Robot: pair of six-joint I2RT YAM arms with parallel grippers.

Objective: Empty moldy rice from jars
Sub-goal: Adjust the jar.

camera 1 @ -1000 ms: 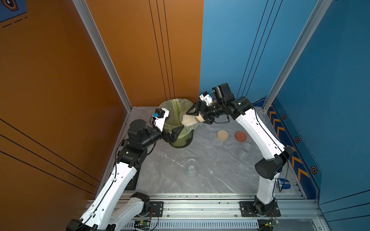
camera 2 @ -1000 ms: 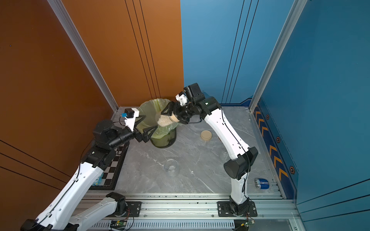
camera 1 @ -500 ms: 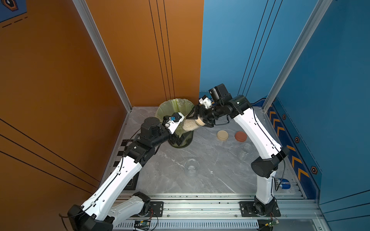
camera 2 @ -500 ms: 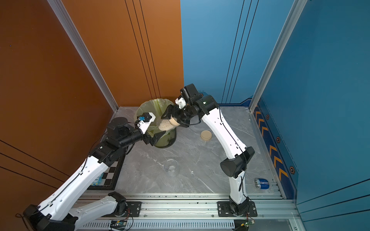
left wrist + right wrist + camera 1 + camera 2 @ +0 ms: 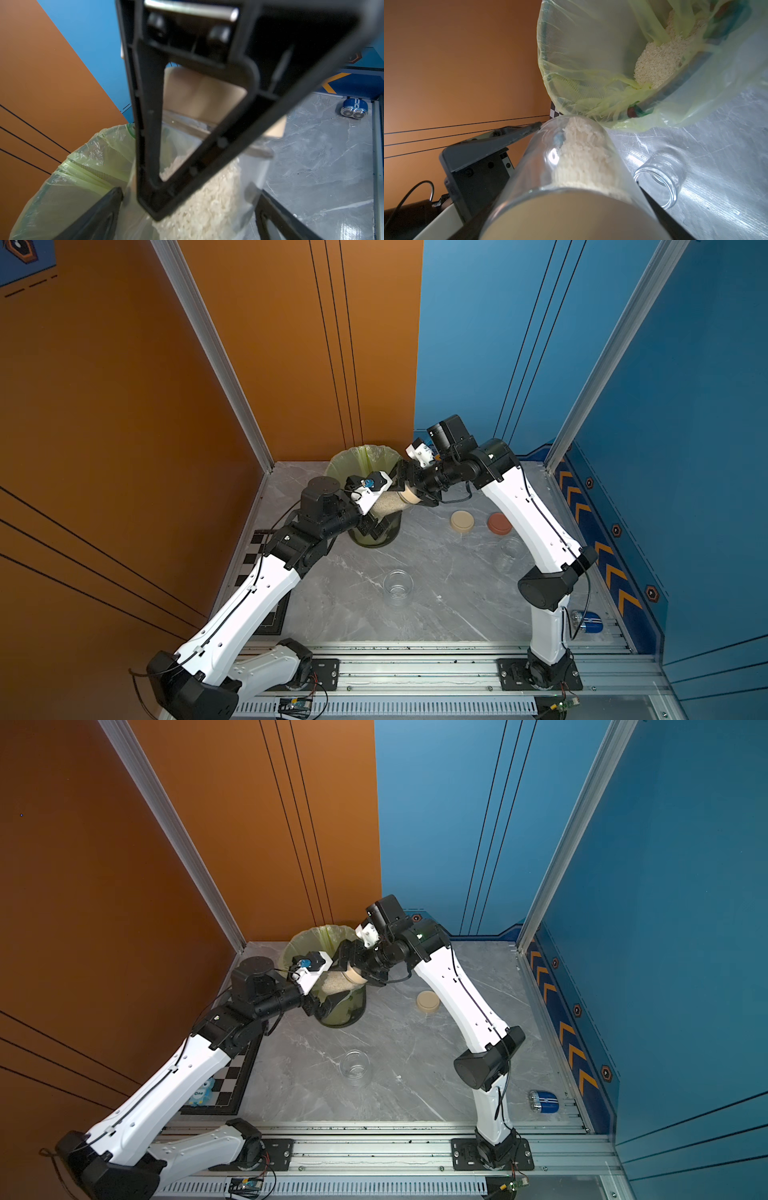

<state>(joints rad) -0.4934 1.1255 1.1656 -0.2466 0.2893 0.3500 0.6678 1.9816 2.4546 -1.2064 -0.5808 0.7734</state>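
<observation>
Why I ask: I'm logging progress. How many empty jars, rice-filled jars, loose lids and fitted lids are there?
Empty jars: 2
Rice jar: 1
Loose lids: 2
Fitted lid: 1
Total: 6

A bin stands at the rear of the table. Above its front rim hangs a tilted filled jar (capped end to the right). In front stands an empty jar; right of the bin lie two lids, with a second empty jar before them.
</observation>
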